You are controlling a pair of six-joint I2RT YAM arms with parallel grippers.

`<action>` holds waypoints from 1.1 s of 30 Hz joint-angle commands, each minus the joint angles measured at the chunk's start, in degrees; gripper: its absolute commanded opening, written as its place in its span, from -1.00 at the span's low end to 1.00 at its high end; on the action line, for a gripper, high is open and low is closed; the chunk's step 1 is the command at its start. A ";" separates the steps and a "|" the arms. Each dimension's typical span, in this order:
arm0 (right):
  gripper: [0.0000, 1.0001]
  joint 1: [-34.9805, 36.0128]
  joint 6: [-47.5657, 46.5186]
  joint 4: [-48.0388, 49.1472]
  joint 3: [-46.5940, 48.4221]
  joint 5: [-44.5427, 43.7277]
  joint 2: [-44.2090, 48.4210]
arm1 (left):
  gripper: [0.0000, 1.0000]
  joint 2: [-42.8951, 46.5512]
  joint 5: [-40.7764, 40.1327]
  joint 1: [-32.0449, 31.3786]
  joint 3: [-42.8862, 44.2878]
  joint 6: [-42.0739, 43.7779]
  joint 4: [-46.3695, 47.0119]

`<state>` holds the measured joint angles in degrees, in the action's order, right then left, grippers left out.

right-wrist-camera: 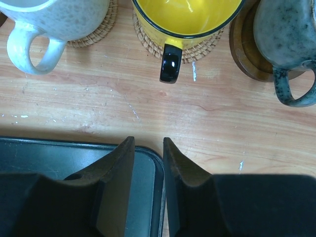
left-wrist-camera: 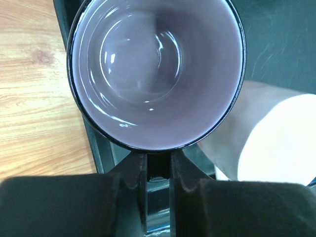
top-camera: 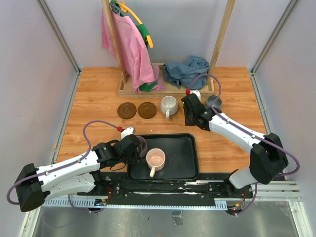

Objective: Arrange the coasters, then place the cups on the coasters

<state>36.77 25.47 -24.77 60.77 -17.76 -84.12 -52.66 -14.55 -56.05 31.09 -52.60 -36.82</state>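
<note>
My left gripper (left-wrist-camera: 157, 158) is shut on the dark handle of the purple-grey cup (left-wrist-camera: 155, 69), which stands at the left end of the black tray (top-camera: 182, 168). A pink cup (top-camera: 155, 159) stands in the tray beside it. Two dark brown coasters (top-camera: 127, 109) (top-camera: 147, 110) lie bare. The white cup (right-wrist-camera: 59, 15) and the yellow cup (right-wrist-camera: 182, 15) each sit on a woven coaster (right-wrist-camera: 197, 49). The grey-blue cup (right-wrist-camera: 284, 29) sits on a dark coaster (right-wrist-camera: 247, 54). My right gripper (right-wrist-camera: 148, 140) is open and holds nothing, just short of the yellow cup's handle, above the tray's far corner.
A wooden rack (top-camera: 163, 89) stands at the back of the table with a pink cloth (top-camera: 131, 49) hung on it and a blue cloth (top-camera: 185, 69) on its base. Grey walls close in both sides.
</note>
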 commanded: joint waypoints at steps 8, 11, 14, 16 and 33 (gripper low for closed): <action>-0.39 0.84 0.74 1.67 -2.41 0.31 1.98 | -0.99 -2.00 -1.97 -0.79 0.08 1.71 3.02; -0.39 0.84 0.96 2.17 -3.30 0.14 2.91 | -0.99 -1.92 -3.58 -0.97 1.51 2.49 3.57; -0.39 0.84 1.00 2.64 -3.93 -0.37 3.56 | -0.99 -2.00 -5.59 -0.96 3.77 4.23 4.28; -0.39 0.83 0.98 2.90 -4.14 -0.71 3.81 | -0.99 -2.16 -7.54 -0.95 5.37 5.54 4.95; -0.40 0.83 1.74 3.17 -5.40 -3.32 5.81 | -0.99 -6.29 -20.39 4.38 10.16 19.19 15.01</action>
<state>36.77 26.26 -22.06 56.10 -18.35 -80.73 -57.25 -29.80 -55.57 39.44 -40.01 -30.41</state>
